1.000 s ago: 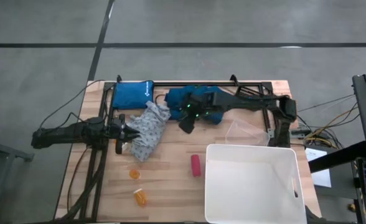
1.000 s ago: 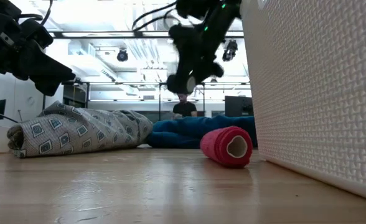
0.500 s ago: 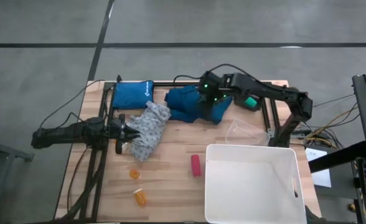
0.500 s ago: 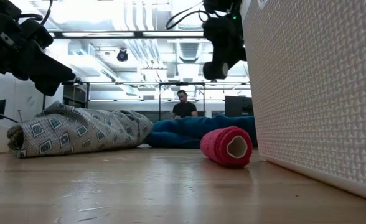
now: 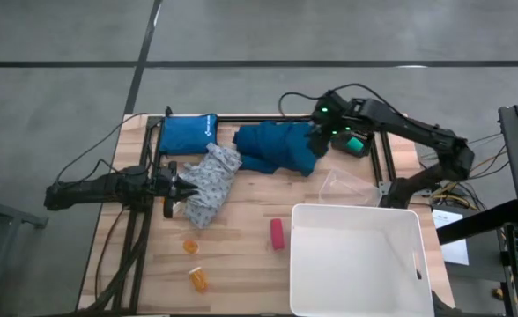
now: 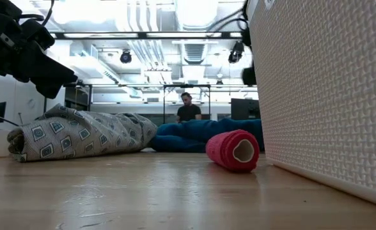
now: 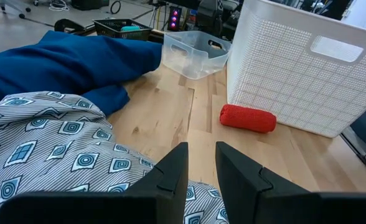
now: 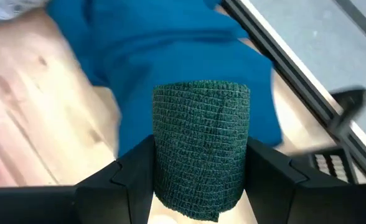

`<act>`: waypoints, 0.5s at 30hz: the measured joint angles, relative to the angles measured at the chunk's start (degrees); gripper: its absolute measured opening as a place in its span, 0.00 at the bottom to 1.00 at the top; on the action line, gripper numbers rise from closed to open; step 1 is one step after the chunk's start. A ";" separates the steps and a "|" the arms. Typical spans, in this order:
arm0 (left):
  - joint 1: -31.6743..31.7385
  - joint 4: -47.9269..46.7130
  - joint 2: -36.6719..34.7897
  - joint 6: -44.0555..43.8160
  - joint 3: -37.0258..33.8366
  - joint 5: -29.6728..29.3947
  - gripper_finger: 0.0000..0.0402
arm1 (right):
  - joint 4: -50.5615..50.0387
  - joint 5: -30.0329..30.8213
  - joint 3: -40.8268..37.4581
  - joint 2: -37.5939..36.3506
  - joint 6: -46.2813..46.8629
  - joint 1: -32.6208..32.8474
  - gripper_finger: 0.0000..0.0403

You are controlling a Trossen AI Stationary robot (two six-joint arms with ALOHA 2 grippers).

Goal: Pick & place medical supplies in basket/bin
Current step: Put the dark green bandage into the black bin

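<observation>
1. Right gripper (image 5: 322, 134) is raised over the far edge of the table (image 5: 241, 255), above the right end of the dark teal garment (image 5: 277, 147). Its jaws are partly apart and clamp a dark green bandage roll (image 8: 200, 146); the right wrist view shows the roll wedged between the two fingers (image 8: 117, 177)
2. Left gripper (image 5: 188, 187) is raised near the table's left edge, over the pale patterned garment (image 5: 208, 185). In the left wrist view its fingers (image 7: 170, 174) stand close together with a narrow gap and nothing visibly between them
3. The dark teal garment lies bunched along the far edge; the patterned garment touches its left end
4. White tub (image 5: 356, 260) fills the near right corner
5. Pink-red cylinder (image 5: 277, 233) lies on its side just left of the tub, apart from it
6. Two orange pill bottles (image 5: 191, 246) (image 5: 198, 279) lie near the near edge, left of centre
7. A blue pouch (image 5: 187, 134) sits at the far left corner; a clear plastic container (image 5: 343, 187) sits just beyond the tub
</observation>
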 joint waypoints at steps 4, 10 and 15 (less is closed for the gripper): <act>-0.01 0.00 0.00 0.00 0.02 0.01 0.22 | 2.88 -0.02 -7.48 -6.63 1.25 -4.50 0.49; 0.01 0.00 0.00 0.00 0.02 -0.01 0.22 | 6.68 0.02 -15.32 -12.90 4.99 -10.34 0.49; -0.01 0.00 0.00 0.00 0.00 0.01 0.22 | 7.86 2.15 -18.67 -14.25 7.28 -13.37 0.49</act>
